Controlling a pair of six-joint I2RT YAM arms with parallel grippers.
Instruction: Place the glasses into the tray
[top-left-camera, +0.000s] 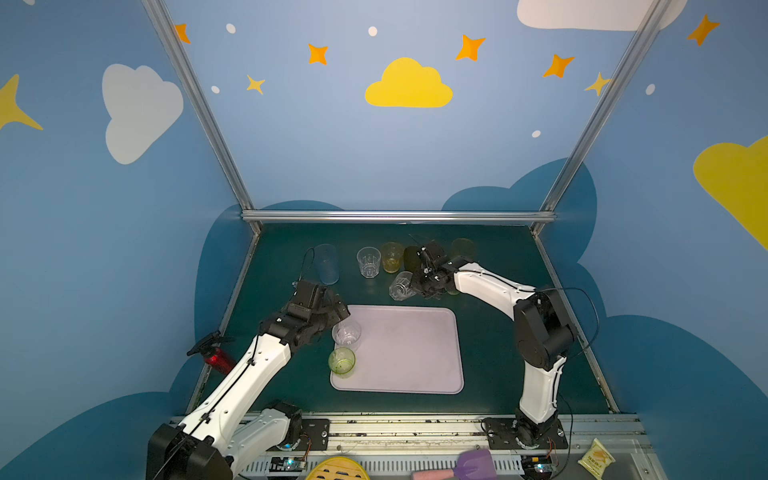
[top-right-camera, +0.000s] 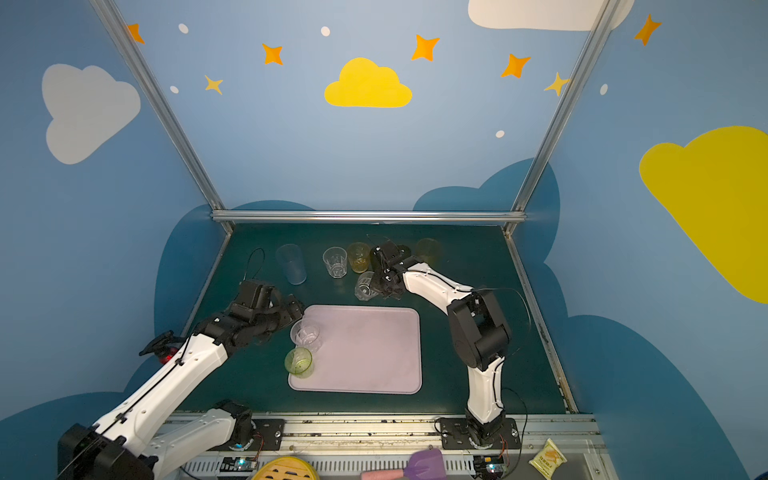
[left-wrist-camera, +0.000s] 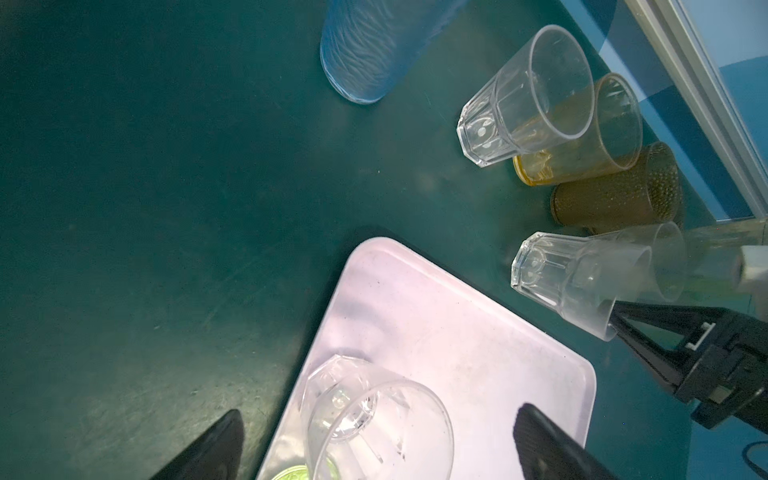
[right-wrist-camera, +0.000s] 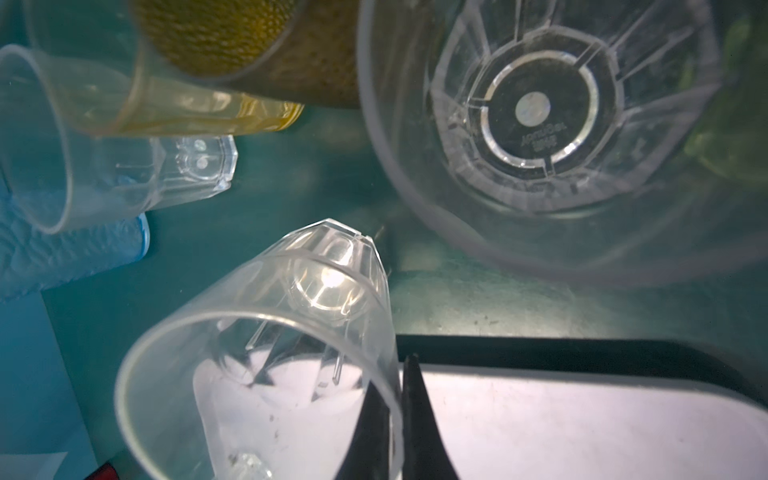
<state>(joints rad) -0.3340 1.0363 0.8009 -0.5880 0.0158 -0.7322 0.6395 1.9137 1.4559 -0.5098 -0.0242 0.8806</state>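
The pale lilac tray (top-left-camera: 411, 353) (top-right-camera: 370, 357) lies mid-table. At its left edge stand a short clear glass (top-left-camera: 347, 334) (left-wrist-camera: 374, 415) and a green one (top-left-camera: 342, 361). My left gripper (top-left-camera: 338, 316) (left-wrist-camera: 380, 409) is open, its fingers wide on either side of that clear glass. Behind the tray my right gripper (top-left-camera: 411, 286) (right-wrist-camera: 399, 374) is shut on the rim of a tilted clear faceted glass (top-left-camera: 400, 286) (right-wrist-camera: 266, 332), one finger inside and one outside. More glasses stand at the back: pale blue (top-left-camera: 327, 264), clear (top-left-camera: 368, 262), yellow (top-left-camera: 392, 257), brown (left-wrist-camera: 615, 195), yellow-green (top-left-camera: 463, 249).
Another clear glass (right-wrist-camera: 540, 124) stands close beside the right gripper. A red and black object (top-left-camera: 216, 357) lies at the table's left edge. A metal rail (top-left-camera: 399, 216) closes the back. A purple spatula (top-left-camera: 473, 463) and a yellow packet (top-left-camera: 596, 457) lie in front.
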